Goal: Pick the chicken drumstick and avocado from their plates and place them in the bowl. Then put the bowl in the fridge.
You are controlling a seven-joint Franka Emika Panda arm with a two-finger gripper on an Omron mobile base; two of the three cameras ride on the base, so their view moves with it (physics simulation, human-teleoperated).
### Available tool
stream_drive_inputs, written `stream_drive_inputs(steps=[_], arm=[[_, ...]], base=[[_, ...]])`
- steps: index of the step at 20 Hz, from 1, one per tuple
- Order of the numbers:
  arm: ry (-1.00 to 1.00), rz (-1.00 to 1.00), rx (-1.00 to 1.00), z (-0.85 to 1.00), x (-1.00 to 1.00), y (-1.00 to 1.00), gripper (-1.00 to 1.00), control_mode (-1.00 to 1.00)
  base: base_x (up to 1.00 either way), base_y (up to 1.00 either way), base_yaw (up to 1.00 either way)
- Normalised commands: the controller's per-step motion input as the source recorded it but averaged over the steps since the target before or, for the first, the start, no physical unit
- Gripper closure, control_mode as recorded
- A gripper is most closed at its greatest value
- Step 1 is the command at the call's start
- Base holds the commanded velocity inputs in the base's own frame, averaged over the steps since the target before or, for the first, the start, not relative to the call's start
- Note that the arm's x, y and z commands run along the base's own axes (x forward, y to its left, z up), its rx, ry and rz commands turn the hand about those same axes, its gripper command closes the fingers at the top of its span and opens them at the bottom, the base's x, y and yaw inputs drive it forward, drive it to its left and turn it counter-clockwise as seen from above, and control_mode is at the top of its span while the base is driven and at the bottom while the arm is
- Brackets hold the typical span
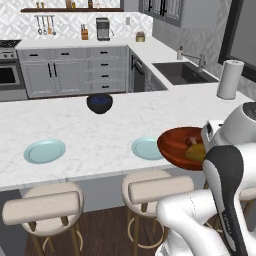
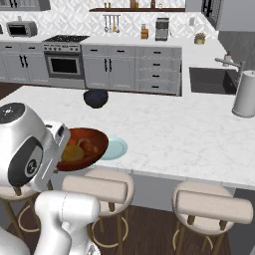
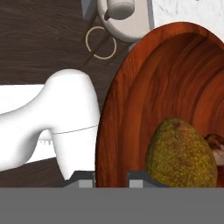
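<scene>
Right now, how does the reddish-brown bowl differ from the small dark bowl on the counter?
The reddish-brown bowl is wide, shallow and glossy; the dark bowl is smaller and blue-black. The reddish-brown bowl is lifted at the counter's near edge, with the gripper shut on its rim; the dark bowl rests on the counter farther back. The reddish-brown bowl holds the avocado and the chicken drumstick; what the dark bowl holds I cannot tell. Both are round.

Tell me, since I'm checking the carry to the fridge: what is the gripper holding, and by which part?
The gripper holds the reddish-brown bowl by its rim, one finger on each side of the edge; the avocado lies inside.
</scene>
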Motion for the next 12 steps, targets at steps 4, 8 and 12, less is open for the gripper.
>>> stream_drive_inputs(steps=[4, 8, 12], arm=[[0.00, 0.00, 0.00, 0.00, -0.03, 0.00, 1.00, -1.00], [0.00, 0.00, 0.00, 0.00, 0.00, 0.00, 1.00, -1.00], [0.00, 0.00, 0.00, 0.00, 0.00, 0.00, 1.00, -1.00]], base=[[0.00, 0.00, 0.00], [0.00, 0.00, 0.00], [0.00, 0.00, 0.00]])
